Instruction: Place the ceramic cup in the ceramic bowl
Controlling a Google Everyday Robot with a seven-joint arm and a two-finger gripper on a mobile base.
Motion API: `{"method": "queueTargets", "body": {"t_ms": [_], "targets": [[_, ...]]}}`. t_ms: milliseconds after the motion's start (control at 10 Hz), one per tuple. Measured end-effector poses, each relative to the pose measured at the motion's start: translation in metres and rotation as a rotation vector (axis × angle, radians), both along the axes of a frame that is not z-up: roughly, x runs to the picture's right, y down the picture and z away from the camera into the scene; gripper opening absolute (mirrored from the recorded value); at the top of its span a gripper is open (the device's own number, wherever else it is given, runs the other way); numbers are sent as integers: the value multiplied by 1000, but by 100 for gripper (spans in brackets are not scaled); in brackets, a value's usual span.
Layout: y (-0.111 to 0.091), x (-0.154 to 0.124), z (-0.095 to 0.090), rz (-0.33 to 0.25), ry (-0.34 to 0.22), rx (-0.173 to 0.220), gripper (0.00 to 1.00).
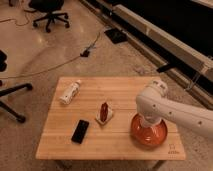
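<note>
Here — hand (148, 121) low over the ceramic bowl (148, 136).

The scene is lit dimly and warmly from overhead. The hand (148, 121), held low over the ceramic bowl (150, 141), is shaded by the white arm (167, 107), whose upper surface is brightly lit. Left of the hand, the desk (120, 90) is evenly lit, without glare. Beyond the hand, the background is left dark.

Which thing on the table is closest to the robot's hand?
The orange-red ceramic bowl. The gripper is right over it, at the table's right end. The white bottle, black phone and red snack packet all lie farther left.
</note>
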State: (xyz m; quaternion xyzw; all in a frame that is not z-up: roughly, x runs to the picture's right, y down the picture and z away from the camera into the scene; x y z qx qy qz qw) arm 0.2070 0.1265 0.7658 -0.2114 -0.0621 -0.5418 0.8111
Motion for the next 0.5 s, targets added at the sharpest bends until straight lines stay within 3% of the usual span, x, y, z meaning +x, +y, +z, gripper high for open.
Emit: {"method": "queueTargets", "body": {"t_ms": [300, 500], "targets": [[-3, 0, -1, 0, 3, 2, 52], [-1, 0, 2, -2, 6, 4, 53]]}}
